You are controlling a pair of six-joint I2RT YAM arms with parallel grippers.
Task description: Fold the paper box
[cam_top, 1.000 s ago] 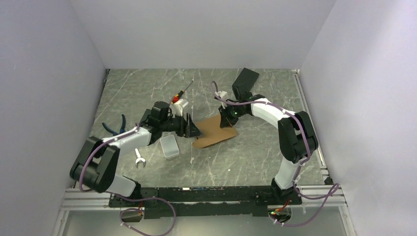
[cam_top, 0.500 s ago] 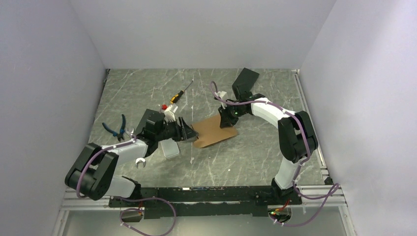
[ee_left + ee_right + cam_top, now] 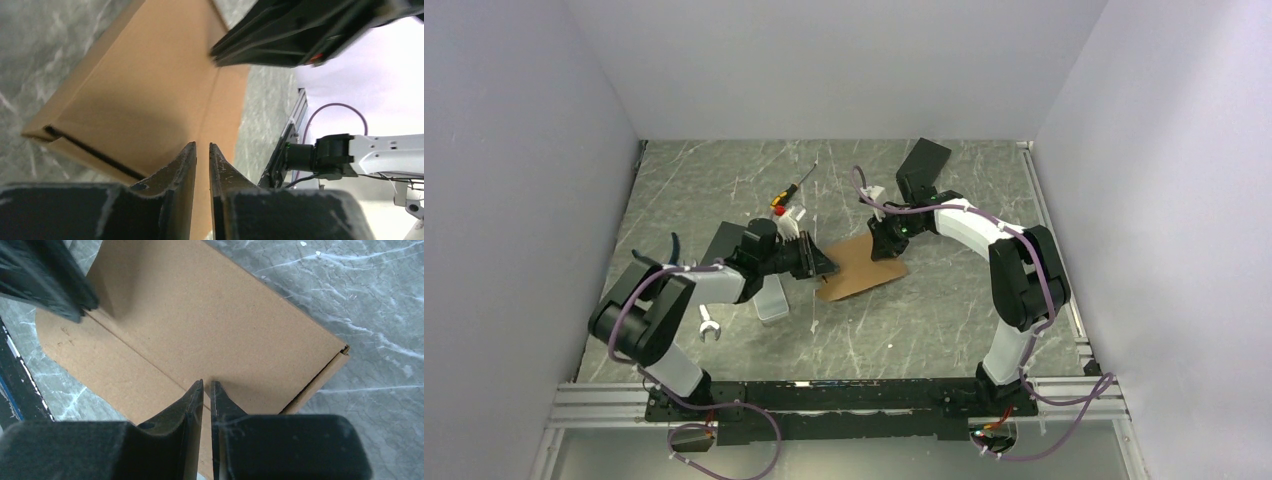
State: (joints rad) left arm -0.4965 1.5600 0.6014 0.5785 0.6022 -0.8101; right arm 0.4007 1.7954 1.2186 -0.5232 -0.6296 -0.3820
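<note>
- The paper box (image 3: 862, 270) (image 3: 215, 320) lies flat near the middle of the counter (image 3: 924, 330), between the two arms. It is a plain tan sheet of matte cardboard with a faintly grainy face.
- A straight crease runs across the box. One corner is rounded. At another the edge opens a little and shows two layers, and in the left wrist view a dark slit runs along one edge.
- The left pincer (image 3: 821, 263) (image 3: 202, 146) sits at the box's left end. Its black, scuffed fingers are drawn nearly together, with only a thin slit between them. Whether cardboard is nipped in that slit cannot be told.
- The right pincer (image 3: 887, 247) (image 3: 207, 384) stands over the box's far right part, tips at the crease. It too is closed to a narrow gap, and any hold on the cardboard cannot be made out.
- The counter is grey-green stone-look, veined in white.
- A small grey tin (image 3: 769, 300) stands just beside the left arm, with a metal wrench (image 3: 707, 328) near it.
- A screwdriver (image 3: 790, 189) lies farther back, and a black flat slab (image 3: 924, 158) rests at the far edge.
</note>
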